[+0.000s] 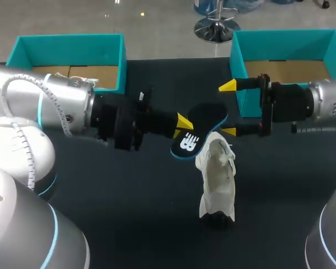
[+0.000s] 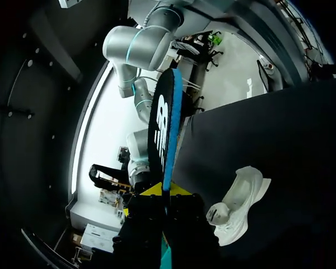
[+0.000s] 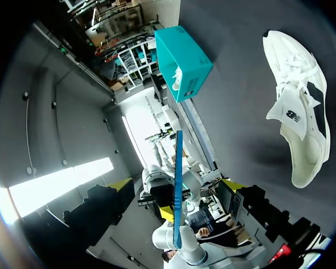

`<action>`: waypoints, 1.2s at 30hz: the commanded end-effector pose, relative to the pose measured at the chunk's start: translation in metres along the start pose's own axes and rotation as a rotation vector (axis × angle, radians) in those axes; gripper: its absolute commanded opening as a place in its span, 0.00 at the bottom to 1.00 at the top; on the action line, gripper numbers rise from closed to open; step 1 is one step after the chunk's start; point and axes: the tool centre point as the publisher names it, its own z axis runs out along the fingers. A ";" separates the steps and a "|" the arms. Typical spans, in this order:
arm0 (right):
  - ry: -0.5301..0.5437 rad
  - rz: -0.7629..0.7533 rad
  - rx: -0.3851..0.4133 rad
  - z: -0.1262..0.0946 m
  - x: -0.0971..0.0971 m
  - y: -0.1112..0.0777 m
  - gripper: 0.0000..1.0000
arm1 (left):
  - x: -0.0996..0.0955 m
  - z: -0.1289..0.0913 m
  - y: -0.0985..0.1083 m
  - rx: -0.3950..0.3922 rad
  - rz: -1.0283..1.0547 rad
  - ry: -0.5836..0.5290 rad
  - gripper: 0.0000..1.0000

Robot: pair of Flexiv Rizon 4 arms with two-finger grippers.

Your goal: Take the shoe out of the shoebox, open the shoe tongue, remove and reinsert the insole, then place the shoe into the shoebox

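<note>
Left gripper [image 1: 181,126] was clenched on the insole [image 1: 201,128], holding it off the table [image 1: 129,213] at mid-frame in the head view, logo face toward the camera. In the left wrist view the insole ran straight out from between the fingers, so the grip was on one side edge only. Right gripper [image 1: 228,109] came in from the right edge with its fingers spread wide, bracketing the insole's free side. The right wrist view showed the insole edge-on in that gap, touching neither finger as far as I could tell. So the right was released, grasping nothing. My read: it was staged for a handover or a second grip, to steady the insole before reinsertion. Shoe [image 1: 217,182] lay on the table just below the insole in frame, lower centre, out of the box, nothing holding it. I couldn't tell whether it sat upright or on its side. If the opening wasn't facing up, it would need bracing before the insole goes in. Two teal boxes were there, both open: left box [image 1: 67,42] upper left, right box [image 1: 283,39] upper right behind the right gripper, another white shoe in the left one. Stage, my estimate: insole out, reinsertion and boxing not yet done. Risk: with a single side-edge grip the insole could flex or swing when pushed.
</note>
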 end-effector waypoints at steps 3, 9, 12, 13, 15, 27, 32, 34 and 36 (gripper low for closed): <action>-0.003 0.001 -0.002 0.001 0.000 0.000 1.00 | 0.000 0.025 0.003 -0.080 -0.027 0.023 0.00; -0.003 0.001 -0.002 0.001 0.000 0.000 1.00 | 0.002 0.031 0.011 -0.108 -0.022 0.051 0.00; -0.003 0.001 -0.002 0.001 0.000 0.000 0.06 | 0.004 0.030 0.017 -0.120 -0.036 0.054 0.00; -0.003 0.001 -0.002 0.001 0.000 0.000 0.00 | 0.004 0.028 0.019 -0.126 -0.042 0.054 0.00; -0.003 0.001 -0.002 0.001 0.000 0.000 0.00 | 0.004 0.025 0.022 -0.134 -0.047 0.052 0.00; -0.003 0.001 -0.002 0.001 0.000 0.000 0.00 | 0.004 0.021 0.023 -0.143 -0.066 0.045 0.00; -0.003 0.001 -0.002 0.001 0.000 0.000 0.00 | 0.004 0.019 0.021 -0.147 -0.073 0.040 0.00; -0.003 0.001 -0.002 0.001 0.000 0.000 0.00 | 0.003 0.018 0.022 -0.151 -0.075 0.039 0.00; -0.003 0.001 -0.002 0.001 0.000 0.000 0.00 | 0.002 0.016 0.022 -0.152 -0.077 0.037 0.00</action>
